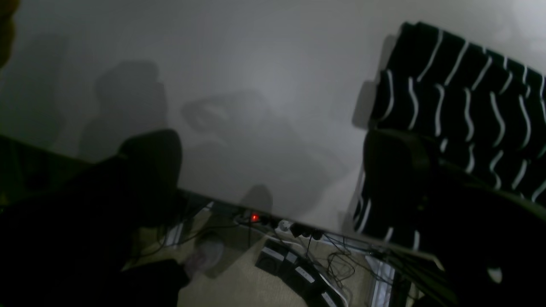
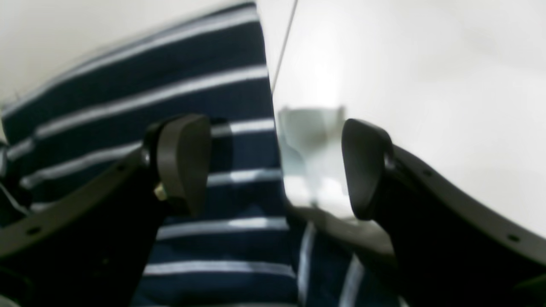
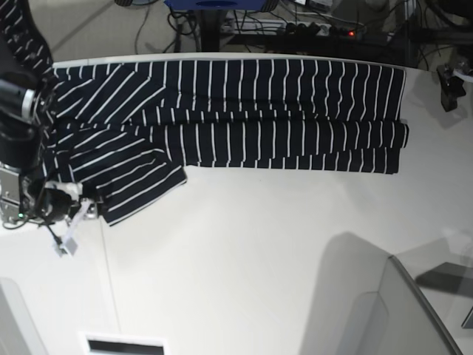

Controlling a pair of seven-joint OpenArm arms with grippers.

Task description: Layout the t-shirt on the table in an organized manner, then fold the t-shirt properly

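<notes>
The dark striped t-shirt (image 3: 222,118) lies spread as a long band along the far edge of the table (image 3: 259,259), with a sleeve flap at the left. My left gripper (image 1: 268,145) hangs open above bare tabletop by the far edge; the t-shirt (image 1: 460,98) lies behind its right finger (image 1: 396,170). In the base view the left gripper (image 3: 449,85) sits just past the shirt's right end. My right gripper (image 2: 273,128) stands open over the t-shirt (image 2: 222,192), one finger over the cloth and one over the bare table (image 2: 426,64), with the cloth's edge between them.
Beyond the far table edge the floor holds cables and a power strip with a red light (image 1: 254,218). The right arm (image 3: 22,148) covers the shirt's left end. A grey angular panel (image 3: 399,310) stands at the near right.
</notes>
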